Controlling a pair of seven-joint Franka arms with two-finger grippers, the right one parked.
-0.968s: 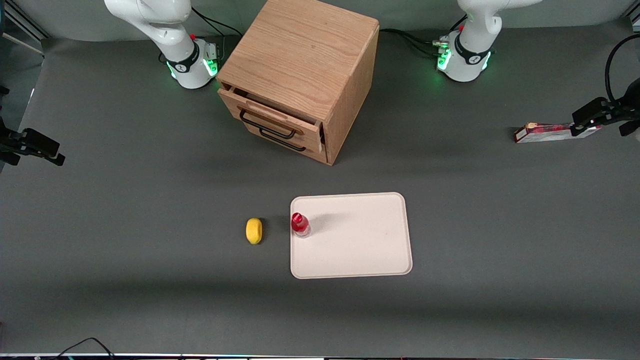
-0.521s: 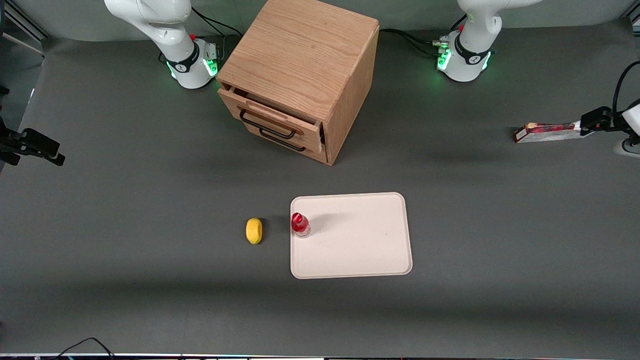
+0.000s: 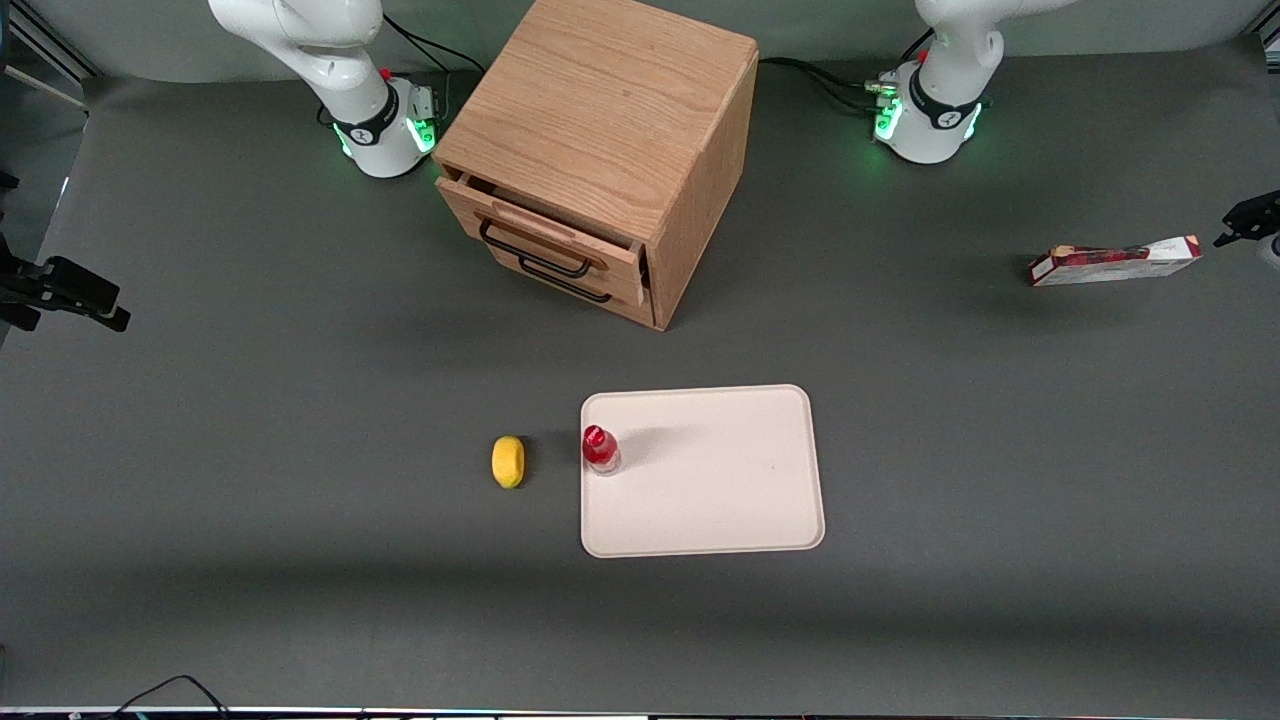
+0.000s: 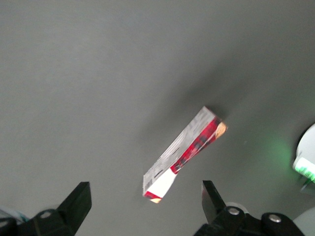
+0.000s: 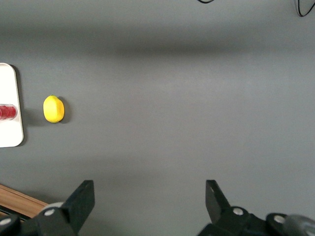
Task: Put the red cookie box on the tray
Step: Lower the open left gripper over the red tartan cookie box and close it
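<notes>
The red cookie box point(image 3: 1115, 264) lies flat on the grey table toward the working arm's end, its white end pointing at the table's edge. It also shows in the left wrist view point(image 4: 184, 150). The left arm's gripper point(image 3: 1250, 215) is just past the box's white end, at the edge of the front view. In the left wrist view the gripper point(image 4: 144, 194) is open and empty, above the table with the box's white end between its black fingers point(image 4: 78, 196). The cream tray point(image 3: 720, 500) lies mid-table, nearer the front camera than the box.
A small red-capped bottle point(image 3: 600, 449) stands on the tray's edge toward the parked arm. A yellow lemon point(image 3: 508, 461) lies beside the tray. A wooden drawer cabinet point(image 3: 600, 130) stands between the arm bases, its top drawer slightly open.
The left gripper has drawn away from over the box toward the table's end, almost leaving the front view. The box has stayed in place and now shows whole.
</notes>
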